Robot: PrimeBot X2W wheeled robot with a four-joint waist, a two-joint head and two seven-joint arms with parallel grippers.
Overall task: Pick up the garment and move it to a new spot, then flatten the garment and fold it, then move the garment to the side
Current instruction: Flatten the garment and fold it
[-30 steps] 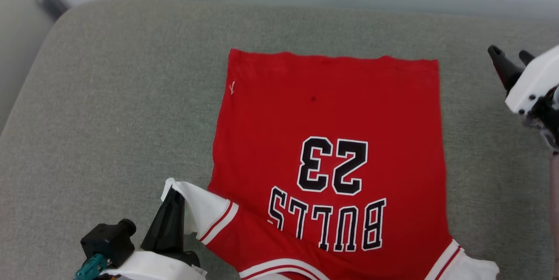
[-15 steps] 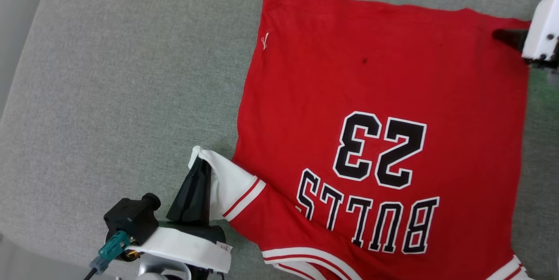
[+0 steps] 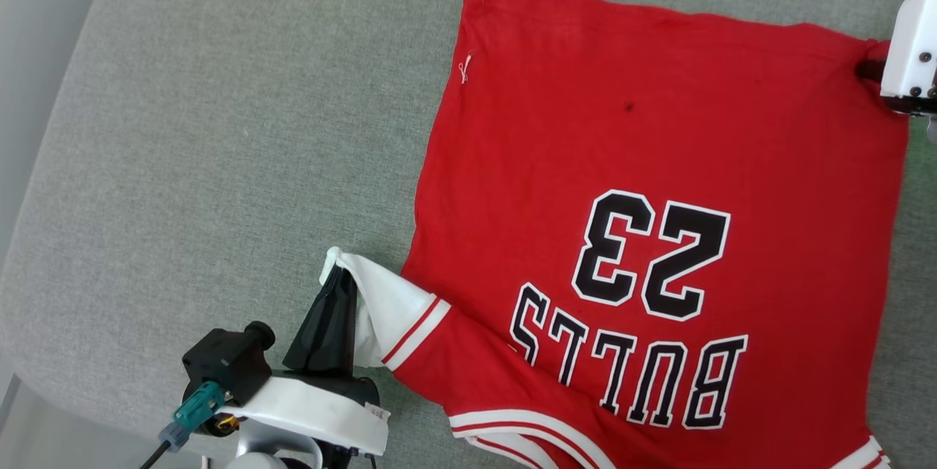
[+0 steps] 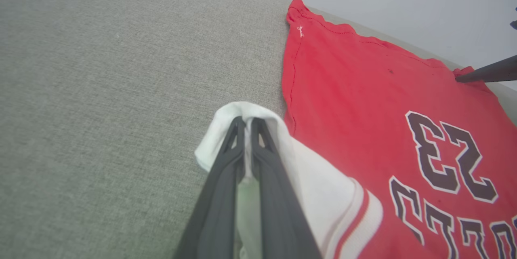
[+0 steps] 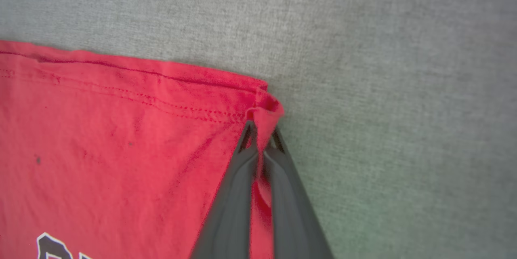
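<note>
Left gripper (image 4: pixel 246 123), fingers pressed together, pinches the tip of the white sleeve (image 4: pixel 323 186) of the shirt (image 3: pixel 659 162), at its near left corner. Right gripper (image 5: pixel 261 129), likewise clamped tight, pinches the shirt's far right hem corner, bunching it. The red shirt lies flat, "BULLS 23" print up, on a grey cushion (image 3: pixel 219 125). A loose white thread (image 3: pixel 464 68) sits by the shirt's far left hem corner.

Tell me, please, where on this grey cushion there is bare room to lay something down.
The widest bare patch is the grey cushion left of the garment, from its red side edge out to the cushion's left rim. A narrow strip lies beyond the hem at the top. The right half is crowded: the garment covers it.
</note>
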